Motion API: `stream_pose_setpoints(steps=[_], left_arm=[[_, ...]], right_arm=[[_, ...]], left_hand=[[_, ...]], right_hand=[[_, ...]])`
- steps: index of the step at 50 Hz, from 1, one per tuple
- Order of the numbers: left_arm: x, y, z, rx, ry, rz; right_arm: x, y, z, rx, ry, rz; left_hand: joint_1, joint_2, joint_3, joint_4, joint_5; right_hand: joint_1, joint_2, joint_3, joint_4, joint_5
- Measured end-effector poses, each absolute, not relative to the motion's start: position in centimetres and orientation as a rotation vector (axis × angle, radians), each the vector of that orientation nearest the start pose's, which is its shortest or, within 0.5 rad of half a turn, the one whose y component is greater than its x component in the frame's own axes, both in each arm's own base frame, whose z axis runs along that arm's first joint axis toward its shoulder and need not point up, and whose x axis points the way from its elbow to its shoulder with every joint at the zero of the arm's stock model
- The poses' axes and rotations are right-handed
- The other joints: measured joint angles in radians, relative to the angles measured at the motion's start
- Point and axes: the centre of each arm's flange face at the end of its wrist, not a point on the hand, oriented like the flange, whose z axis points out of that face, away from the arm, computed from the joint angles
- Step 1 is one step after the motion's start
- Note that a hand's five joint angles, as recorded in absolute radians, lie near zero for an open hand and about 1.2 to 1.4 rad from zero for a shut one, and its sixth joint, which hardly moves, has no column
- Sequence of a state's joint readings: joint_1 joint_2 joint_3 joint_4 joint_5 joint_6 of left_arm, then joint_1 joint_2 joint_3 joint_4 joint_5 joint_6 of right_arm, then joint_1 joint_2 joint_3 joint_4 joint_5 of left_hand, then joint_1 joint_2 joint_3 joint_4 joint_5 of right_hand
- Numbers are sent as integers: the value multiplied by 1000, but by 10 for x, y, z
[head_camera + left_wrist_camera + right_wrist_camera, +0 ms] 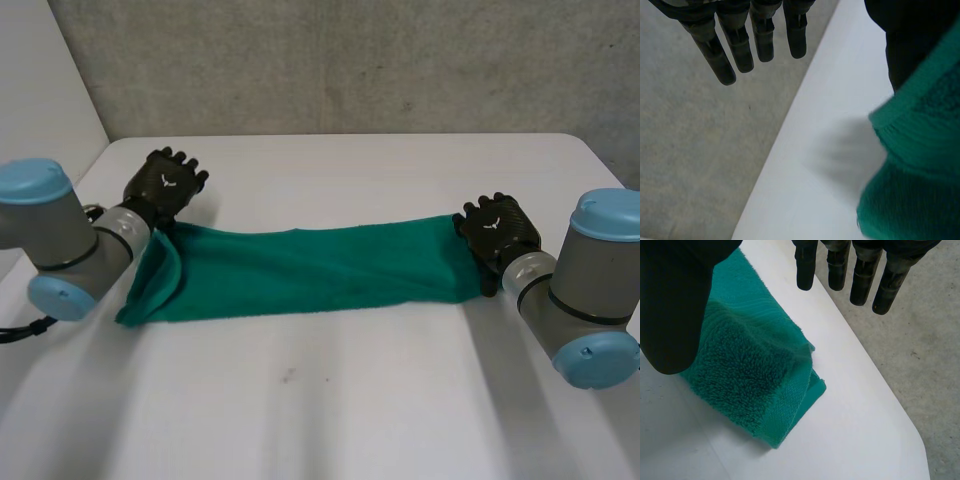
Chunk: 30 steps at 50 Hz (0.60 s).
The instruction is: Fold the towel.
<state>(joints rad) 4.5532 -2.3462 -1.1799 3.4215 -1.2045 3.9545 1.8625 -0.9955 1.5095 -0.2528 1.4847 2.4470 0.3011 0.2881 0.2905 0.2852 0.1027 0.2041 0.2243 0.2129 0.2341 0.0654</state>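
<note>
There are two arms, two hands, one towel and one table. At the left, the left arm (62,240) reaches over the near left part of the white table (350,400), and the left hand (165,185) sits at the left end of the towel (300,272). In the left wrist view its fingers (740,45) are straight and lie side by side, with nothing between them. They point past the table's edge toward a grey surface (700,150). The thumb (900,45) stands apart from them, just beside a raised fold of the green cloth. I cannot tell whether the thumb touches the cloth.

The single green towel lies on the table as one long, narrow strip, folded lengthwise and running from one hand to the other. Its left end curls up in a loose flap near the left wrist, and the rest lies flat.

At the right, the right hand (497,228) sits at the towel's right end, carried by the right arm (590,290). In the right wrist view its fingers (860,275) are straight and slightly spread, clear of the cloth and over the table's far edge. The thumb (675,305) hangs over the folded end of the towel, whose doubled corner lies flat on the table beneath the palm. A grey wall (350,60) stands behind the table.
</note>
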Motion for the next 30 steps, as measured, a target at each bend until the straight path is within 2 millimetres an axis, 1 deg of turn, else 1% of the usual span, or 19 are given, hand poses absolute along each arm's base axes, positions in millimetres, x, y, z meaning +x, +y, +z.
stream_pose_setpoints(steps=[1,3,4,6,8,9,10,11,13,14,17,19,21,24,25,30], left_arm=[[-232,-413,152,1341,1759,-1990],[-235,-404,168,1336,1800,-2061],[-235,-402,171,1333,1813,-2076],[-237,-392,182,1313,1887,-2136],[-238,-384,189,1289,1966,-2173],[-238,-384,189,1289,1966,-2173],[-239,-379,191,1272,2017,-2186],[-239,-372,193,1242,2107,-2195],[-239,-366,193,1213,2193,-2191],[-239,-359,190,1180,2291,-2170],[-238,-350,184,1146,2396,-2128],[-236,-342,175,1114,2489,-2067],[-235,-338,169,1098,2518,-2039],[-230,-334,156,1039,2541,-1976],[-230,-334,156,1039,2541,-1976],[-220,-341,142,919,2461,-1946]], right_arm=[[244,-329,145,-1327,2284,-2009],[244,-329,146,-1326,2282,-2011],[244,-329,146,-1326,2282,-2012],[244,-328,146,-1326,2281,-2013],[244,-328,147,-1326,2280,-2013],[244,-328,147,-1326,2280,-2013],[244,-328,147,-1326,2280,-2013],[244,-328,147,-1326,2280,-2012],[244,-328,146,-1327,2280,-2011],[244,-328,146,-1328,2281,-2009],[244,-327,146,-1328,2281,-2008],[244,-327,145,-1329,2282,-2006],[244,-327,145,-1330,2282,-2005],[244,-326,144,-1331,2283,-2001],[244,-326,144,-1331,2283,-2001],[245,-326,143,-1334,2284,-1996]], left_hand=[[0,0,0,0,0],[0,0,0,0,0],[0,0,0,0,0],[0,0,0,0,0],[0,0,0,0,0],[0,0,0,0,0],[0,0,0,0,0],[0,0,0,0,0],[0,0,0,0,0],[0,0,0,0,0],[0,0,0,0,0],[0,0,0,0,0],[0,0,0,0,0],[0,0,0,0,0],[0,0,0,0,0],[0,0,0,0,0]], right_hand=[[0,0,0,0,0],[0,0,0,0,0],[0,0,0,0,0],[0,0,0,0,0],[0,0,0,0,0],[0,0,0,0,0],[0,0,0,0,0],[0,0,0,0,0],[0,0,0,0,0],[0,0,0,0,0],[0,0,0,0,0],[0,0,0,0,0],[0,0,0,0,0],[0,0,0,0,0],[0,0,0,0,0],[0,0,0,0,0]])
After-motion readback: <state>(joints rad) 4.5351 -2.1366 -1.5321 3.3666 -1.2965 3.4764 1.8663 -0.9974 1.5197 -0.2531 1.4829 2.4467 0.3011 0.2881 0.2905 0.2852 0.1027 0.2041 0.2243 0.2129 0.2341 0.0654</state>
